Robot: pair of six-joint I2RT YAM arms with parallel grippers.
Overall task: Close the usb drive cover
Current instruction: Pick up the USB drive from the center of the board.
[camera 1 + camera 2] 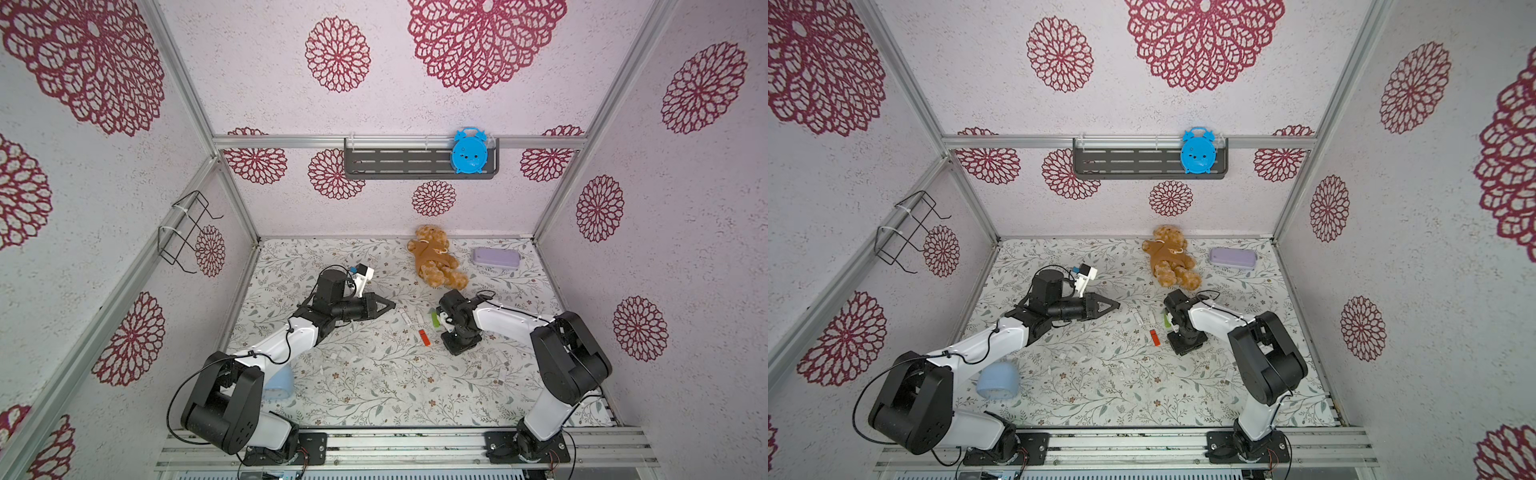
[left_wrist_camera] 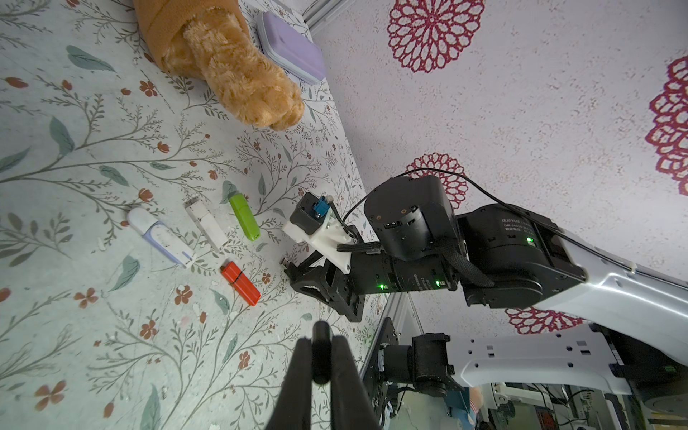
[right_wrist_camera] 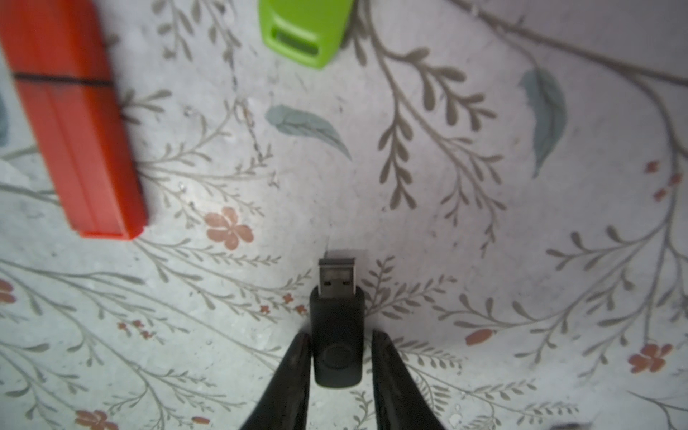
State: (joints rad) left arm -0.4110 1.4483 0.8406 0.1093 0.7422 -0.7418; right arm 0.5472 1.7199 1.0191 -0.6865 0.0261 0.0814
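A black usb drive (image 3: pixel 337 324) lies on the flowered mat with its metal plug bare and pointing away from my right gripper (image 3: pixel 339 335). That gripper's fingers stand on either side of the drive's round-pivot end, with a narrow gap at each side, so it is open. In the left wrist view the right gripper (image 2: pixel 288 266) points down at the mat. My left gripper (image 2: pixel 321 340) hovers left of the drives (image 1: pixel 392 305). It is shut on a slim black rounded piece (image 2: pixel 321 357); I cannot tell whether this is the cover.
A green drive (image 2: pixel 244 217), a red drive (image 2: pixel 240 283), a white one (image 2: pixel 206 223) and a white-lilac one (image 2: pixel 160 236) lie close by. A teddy bear (image 1: pixel 436 257) and a purple case (image 1: pixel 496 257) are at the back. A pale blue object (image 1: pixel 998 380) sits beneath the left arm.
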